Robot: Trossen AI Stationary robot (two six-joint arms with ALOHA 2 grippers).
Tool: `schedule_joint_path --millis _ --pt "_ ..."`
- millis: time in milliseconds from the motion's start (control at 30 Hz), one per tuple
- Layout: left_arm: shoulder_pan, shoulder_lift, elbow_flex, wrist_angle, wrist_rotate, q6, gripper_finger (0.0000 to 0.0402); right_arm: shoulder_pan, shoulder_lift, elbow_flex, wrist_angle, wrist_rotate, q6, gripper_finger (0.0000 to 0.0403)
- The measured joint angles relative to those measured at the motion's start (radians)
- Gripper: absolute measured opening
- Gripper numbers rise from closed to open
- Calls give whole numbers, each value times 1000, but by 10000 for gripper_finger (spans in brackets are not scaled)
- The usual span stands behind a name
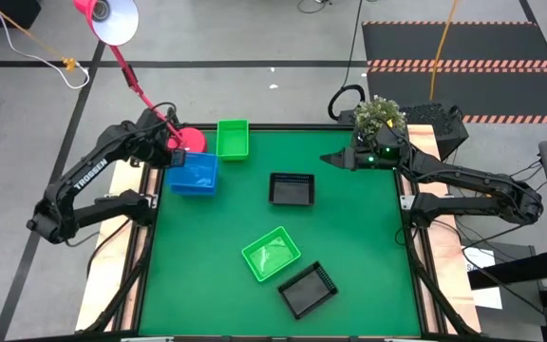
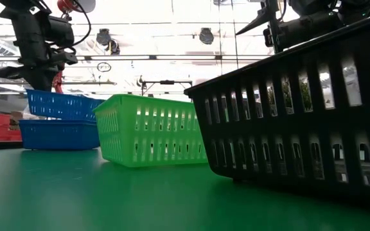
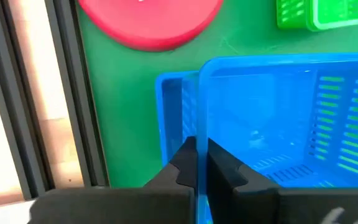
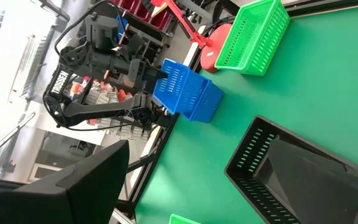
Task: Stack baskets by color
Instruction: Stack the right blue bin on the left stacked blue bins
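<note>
Two blue baskets (image 1: pixel 194 174) sit one in the other at the table's far left. The upper one (image 2: pixel 61 104) is tilted in the lower one (image 2: pixel 56 135). My left gripper (image 3: pixel 196 148) is shut on the upper basket. A green basket (image 1: pixel 233 139) stands on the far side and a black basket (image 1: pixel 292 189) at the centre. Another green basket (image 1: pixel 272 253) and another black basket (image 1: pixel 308 288) lie toward the near edge. My right gripper (image 1: pixel 335 159) hovers open at the far right, above the table, touching nothing. My left gripper pinches the upper blue basket's end wall (image 3: pixel 198 118) at its rim, on the side toward the table's left edge. One finger (image 3: pixel 225 169) is inside the basket and one (image 3: pixel 180 167) outside. The fingers come steeply from above. The basket rests tilted in the lower blue basket (image 3: pixel 169 106).
A round pink lamp base (image 1: pixel 190 140) sits just beyond the blue baskets, its red stem leaning over my left arm. A potted plant (image 1: pixel 380 116) stands at the far right corner behind my right arm. Bare green mat lies on the near left (image 1: pixel 198 275).
</note>
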Motion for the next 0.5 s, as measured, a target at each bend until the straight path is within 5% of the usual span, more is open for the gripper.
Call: schedule_joint_path --millis 500 --pt "4 0 -102 52 -8 -20 12 0 0 0 0 49 6 377"
